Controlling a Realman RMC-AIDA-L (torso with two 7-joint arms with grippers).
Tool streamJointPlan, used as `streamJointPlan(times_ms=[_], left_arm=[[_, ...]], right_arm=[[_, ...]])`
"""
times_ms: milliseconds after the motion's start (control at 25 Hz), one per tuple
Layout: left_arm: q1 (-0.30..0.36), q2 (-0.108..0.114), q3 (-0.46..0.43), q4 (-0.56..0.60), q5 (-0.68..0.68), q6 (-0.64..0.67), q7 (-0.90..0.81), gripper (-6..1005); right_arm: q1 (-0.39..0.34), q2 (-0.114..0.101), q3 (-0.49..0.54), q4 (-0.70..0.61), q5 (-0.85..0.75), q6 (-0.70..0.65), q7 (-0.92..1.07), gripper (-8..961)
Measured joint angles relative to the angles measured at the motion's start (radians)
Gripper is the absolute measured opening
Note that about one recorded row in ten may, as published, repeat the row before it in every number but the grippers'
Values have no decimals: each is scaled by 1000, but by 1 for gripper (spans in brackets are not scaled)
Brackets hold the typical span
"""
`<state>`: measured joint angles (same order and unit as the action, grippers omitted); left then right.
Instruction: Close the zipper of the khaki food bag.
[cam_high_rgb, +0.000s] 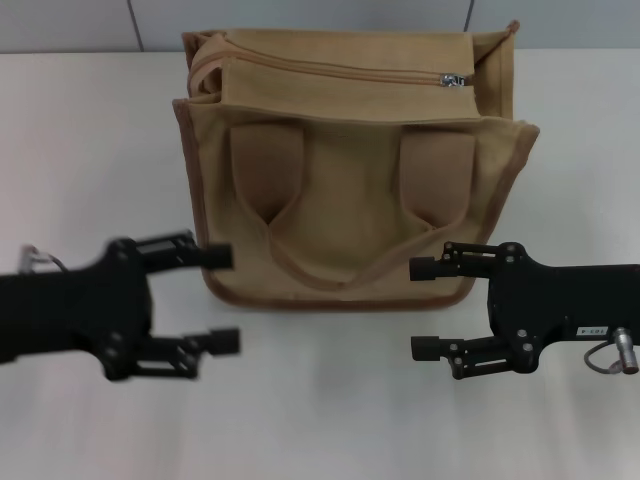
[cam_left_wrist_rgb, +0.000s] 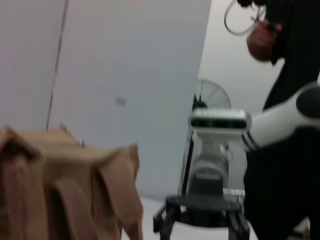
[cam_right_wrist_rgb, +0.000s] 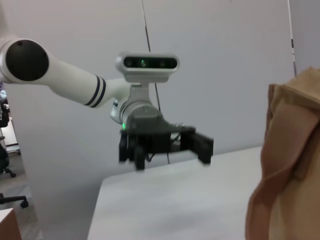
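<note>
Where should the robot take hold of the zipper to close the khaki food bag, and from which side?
Probably at the small silver pull tab, at the robot's right end of the zipper on top of the khaki food bag. The tab seems to lie flat on the top, so come from above. The right hand, open before the bag, is nearer than the open left hand.

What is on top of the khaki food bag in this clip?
On top of the khaki food bag runs the zipper, its silver pull tab near the bag's right end. The bag's inside cannot be seen. Left gripper and right gripper are in front, open.
</note>
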<state>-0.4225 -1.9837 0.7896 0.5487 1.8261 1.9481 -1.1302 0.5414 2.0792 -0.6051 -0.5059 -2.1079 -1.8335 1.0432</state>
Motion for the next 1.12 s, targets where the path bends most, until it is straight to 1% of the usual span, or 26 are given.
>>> streamJointPlan(times_ms=[120, 160, 320, 720, 1120], left_arm=[[0, -35, -1, -2, 61, -48, 41, 829], [0, -35, -1, -2, 61, -48, 41, 829], [-9, -50, 5, -3, 96, -68, 44, 829], [-11, -59, 4, -3, 101, -88, 44, 829], [-11, -57, 5, -3, 103, -88, 43, 829]], right_arm=[[0, 0, -8, 27, 0, 34, -13, 823], [0, 0, -8, 27, 0, 34, -13, 823], [2, 0, -9, 48, 1, 43, -32, 823], [8, -1, -8, 59, 1, 43, -38, 823], [12, -1, -8, 64, 1, 42, -38, 823]])
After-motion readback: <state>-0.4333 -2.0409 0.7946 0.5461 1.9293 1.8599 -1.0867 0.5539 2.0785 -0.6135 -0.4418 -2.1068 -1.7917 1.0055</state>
